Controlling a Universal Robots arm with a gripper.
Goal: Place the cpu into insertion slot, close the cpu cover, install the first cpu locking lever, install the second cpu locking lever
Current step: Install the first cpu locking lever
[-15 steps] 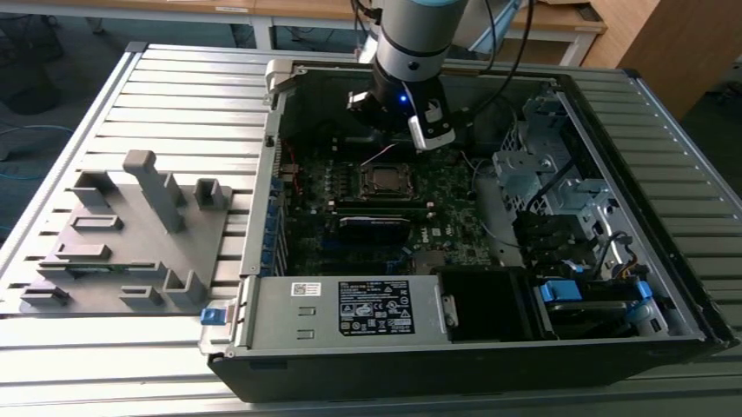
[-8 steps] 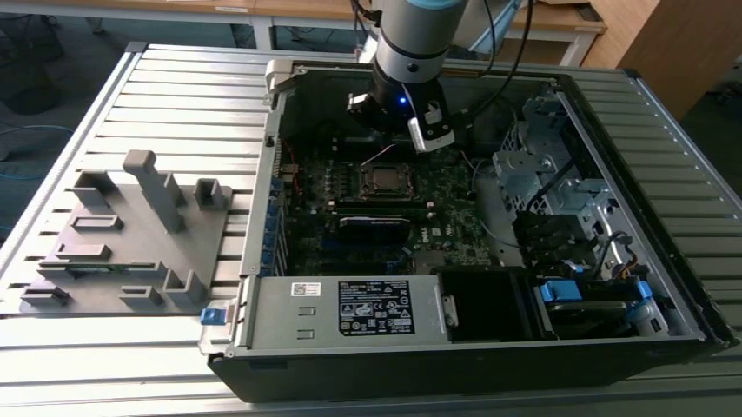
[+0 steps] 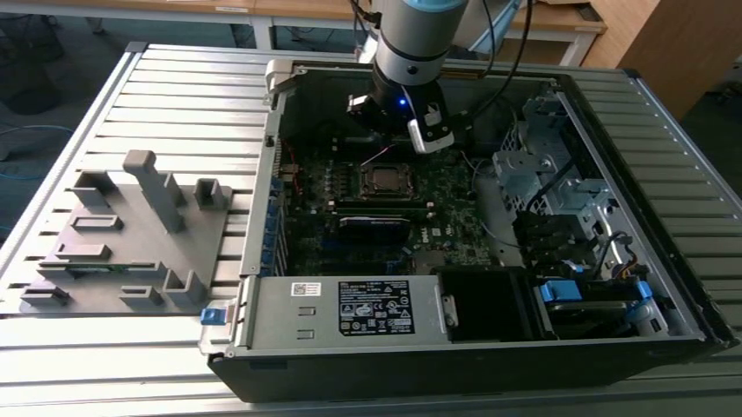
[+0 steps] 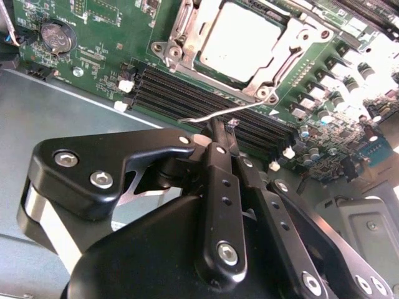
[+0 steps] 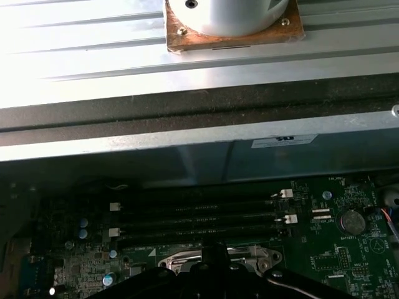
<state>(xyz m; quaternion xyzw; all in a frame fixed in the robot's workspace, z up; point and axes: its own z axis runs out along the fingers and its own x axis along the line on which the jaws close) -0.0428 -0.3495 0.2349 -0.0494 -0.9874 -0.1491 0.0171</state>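
Note:
The cpu [image 4: 240,40] lies in the insertion slot [image 3: 385,180], its dull silver top showing through the window of the cpu cover [image 4: 187,28], which lies flat over it. A thin wire locking lever [image 4: 249,107] runs along the socket's edge, raised a little off the board. My gripper [image 4: 219,129] hangs just beside the socket with its black fingers shut together, the tips right at this lever. In the exterior view my gripper [image 3: 400,139] is inside the open computer case, just behind the socket. In the first wrist view the fingertips [image 5: 215,252] overlap the socket's metal frame [image 5: 181,258].
Black memory slots [image 4: 187,96] run beside the socket, and a coin battery [image 4: 56,36] sits further off. The case walls, a drive cage [image 3: 545,174] and a power supply [image 3: 347,308] hem in the board. A grey fixture block [image 3: 128,234] stands on the slatted table at the exterior view's left.

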